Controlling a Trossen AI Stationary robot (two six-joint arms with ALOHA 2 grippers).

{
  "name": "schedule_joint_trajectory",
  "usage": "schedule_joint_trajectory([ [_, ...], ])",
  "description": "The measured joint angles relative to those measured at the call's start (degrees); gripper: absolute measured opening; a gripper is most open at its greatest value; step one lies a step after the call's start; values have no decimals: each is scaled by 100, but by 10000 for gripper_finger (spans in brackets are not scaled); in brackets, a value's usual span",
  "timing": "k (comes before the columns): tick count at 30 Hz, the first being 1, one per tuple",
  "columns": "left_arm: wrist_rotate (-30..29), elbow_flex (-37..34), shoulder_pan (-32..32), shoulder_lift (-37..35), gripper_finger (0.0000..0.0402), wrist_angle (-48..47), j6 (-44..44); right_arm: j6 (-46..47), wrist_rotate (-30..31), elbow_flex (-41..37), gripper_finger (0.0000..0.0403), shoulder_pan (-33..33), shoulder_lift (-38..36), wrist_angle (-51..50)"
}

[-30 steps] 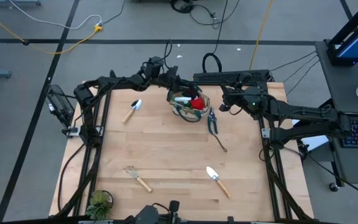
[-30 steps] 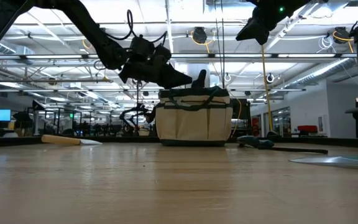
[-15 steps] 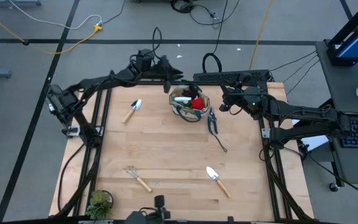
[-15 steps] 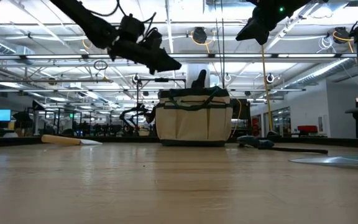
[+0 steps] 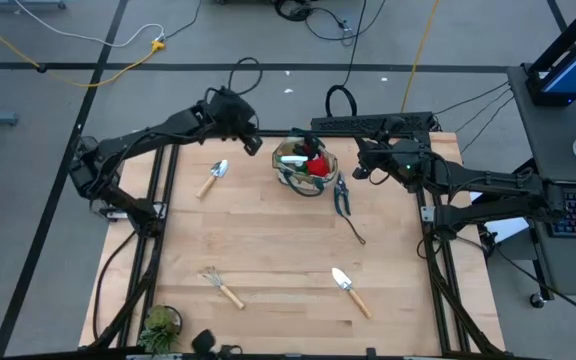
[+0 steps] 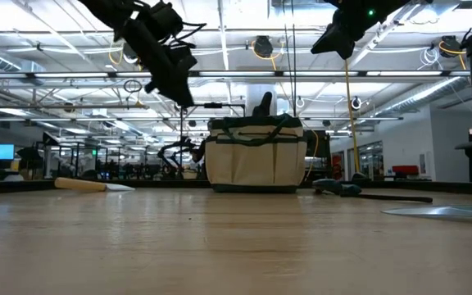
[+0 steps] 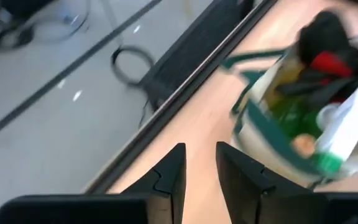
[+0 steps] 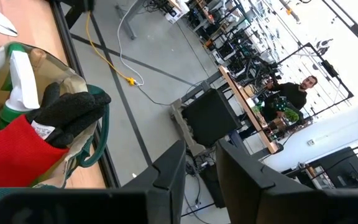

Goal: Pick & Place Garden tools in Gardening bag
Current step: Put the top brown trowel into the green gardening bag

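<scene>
The left pincer, slightly open and empty, hangs just left of the round tan-olive fabric bag. The right pincer, nearly shut and empty, waits at the bag's right. Left of the bag, the small silver trowel with wooden handle looks light and stiff; the handle should grip better than the slick blade.

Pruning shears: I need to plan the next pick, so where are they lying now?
High view: the pruning shears lie on the table just right of the gardening bag, near the far edge.

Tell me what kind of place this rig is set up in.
Probably a big open lab or workshop. The low view shows a high ceiling with bare beams and strip lights. Loose cables trail over a grey floor, and a person sits at a far workbench.
</scene>
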Motion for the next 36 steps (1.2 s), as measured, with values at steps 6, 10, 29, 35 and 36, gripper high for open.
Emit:
schedule_joint_trajectory([
  [6,-658,0,-112,-145,92,-1165,-696,33,2,0,79,1,0,-1],
  [10,-714,0,-126,-132,92,-1842,-997,346,2,0,79,0,-8,-4],
  [29,-699,-1221,-5,-132,92,-2961,-2791,516,6,0,79,0,-321,-326],
  [35,-711,-1266,-4,-132,92,-3127,-3826,487,5,0,79,0,-332,-330],
  [36,-705,-1264,-4,-132,92,-3181,-3981,487,4,0,79,0,-332,-329],
])
